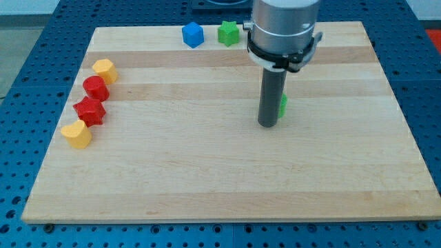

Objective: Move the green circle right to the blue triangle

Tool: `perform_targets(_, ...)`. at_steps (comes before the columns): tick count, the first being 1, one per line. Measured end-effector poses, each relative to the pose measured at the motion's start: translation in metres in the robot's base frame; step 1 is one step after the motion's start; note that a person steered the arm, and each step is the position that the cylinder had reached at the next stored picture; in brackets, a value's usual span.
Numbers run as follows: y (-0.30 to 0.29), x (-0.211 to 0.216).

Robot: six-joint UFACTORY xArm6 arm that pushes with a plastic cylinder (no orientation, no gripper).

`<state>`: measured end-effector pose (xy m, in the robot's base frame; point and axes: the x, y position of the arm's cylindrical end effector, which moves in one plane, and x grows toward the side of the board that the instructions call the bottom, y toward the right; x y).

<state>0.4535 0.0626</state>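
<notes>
Right now the biggest thing in front of me is the wooden board (207, 179), lying on a blue pegged table (27, 83). Over it hangs my arm (284, 27), and from it the dark rod drops to the board; my tip (268, 125) sits a little right of the board's middle. I have no fingers to open or shut, only this rod.

Just behind the rod, on its right side, a sliver of green shows: a green block (283, 105), mostly hidden, touching or nearly touching the rod. I take it for the green circle, though its shape cannot be made out from here.

At the far edge sit a blue block (193, 34), which looks more like a cube than a triangle, and a green star-like block (229, 33) just right of it. Near the left edge runs a column: a yellow block (103, 69), a red block (95, 88), a second red block (89, 111) and a second yellow block (76, 135).

My judgement: the push is under way or about to start. The green piece must travel to the back, to the right side of the blue triangle, which my arm hides now, so I would need my tip on its near side, and the green star is clear of the landing spot.
</notes>
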Motion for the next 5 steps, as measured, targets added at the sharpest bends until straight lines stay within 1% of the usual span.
perform_targets(2, 0.005, -0.023)
perform_targets(3, 0.018, -0.032)
perform_targets(4, 0.044, -0.035)
perform_targets(5, 0.061, -0.055)
